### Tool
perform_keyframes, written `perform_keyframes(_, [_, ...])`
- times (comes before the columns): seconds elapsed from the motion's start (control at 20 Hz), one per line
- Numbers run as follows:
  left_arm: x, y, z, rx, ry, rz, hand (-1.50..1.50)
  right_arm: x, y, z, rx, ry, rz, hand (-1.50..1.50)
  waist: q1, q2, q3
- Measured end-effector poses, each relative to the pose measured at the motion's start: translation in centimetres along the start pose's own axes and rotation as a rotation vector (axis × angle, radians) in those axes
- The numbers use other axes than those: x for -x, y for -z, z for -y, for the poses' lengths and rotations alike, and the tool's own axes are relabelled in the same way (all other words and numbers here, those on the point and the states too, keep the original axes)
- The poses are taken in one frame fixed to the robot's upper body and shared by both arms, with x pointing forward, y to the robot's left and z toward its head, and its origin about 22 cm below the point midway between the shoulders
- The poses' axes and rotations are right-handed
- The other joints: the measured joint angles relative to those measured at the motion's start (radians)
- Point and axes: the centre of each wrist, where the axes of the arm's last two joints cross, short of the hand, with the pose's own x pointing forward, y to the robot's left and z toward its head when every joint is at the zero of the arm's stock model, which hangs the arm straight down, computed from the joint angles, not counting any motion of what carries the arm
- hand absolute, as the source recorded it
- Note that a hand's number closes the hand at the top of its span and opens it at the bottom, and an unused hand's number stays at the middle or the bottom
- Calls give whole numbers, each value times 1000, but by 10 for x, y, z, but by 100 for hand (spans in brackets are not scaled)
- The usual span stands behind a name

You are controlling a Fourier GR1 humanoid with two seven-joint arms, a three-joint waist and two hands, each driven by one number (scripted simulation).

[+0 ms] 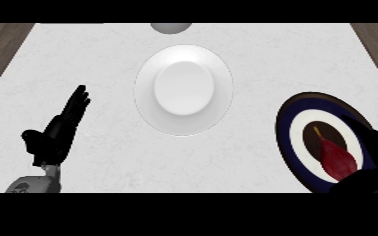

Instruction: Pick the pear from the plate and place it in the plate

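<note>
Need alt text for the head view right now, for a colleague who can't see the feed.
A dark red pear lies on a dark blue and white ringed plate at the counter's right, with the right hand at its lower edge. An empty white plate sits mid-counter; the left hand rests open at left.

One head view looks steeply down on the white counter point(88, 55), forearms entering from below.

A red pear point(337, 157) lies on the dark ringed plate point(293, 142) — the white plate point(184, 89) sits mid-counter, left hand point(60, 130) open.
</note>
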Motion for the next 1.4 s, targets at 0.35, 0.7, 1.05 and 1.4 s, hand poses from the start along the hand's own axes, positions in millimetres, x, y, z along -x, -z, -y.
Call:
perform_keyframes(0.35, [-3,-3,-1,-3,2,-1,0,-1,21,-12,-8,-37,-31,-150,1,0,0])
perform_keyframes(0.7, [0,1,9,-4,2,-1,0,11,43,-26,-15,-62,-59,150,0,0,-1])
perform_keyframes(1.05, [1,2,4,0,-6,3,0,17,56,-37,-49,-73,22,150,-2,-9,-16])
perform_keyframes(1.4, [4,-2,2,-6,2,0,0,14,44,-52,37,-51,62,150,-7,-10,-17])
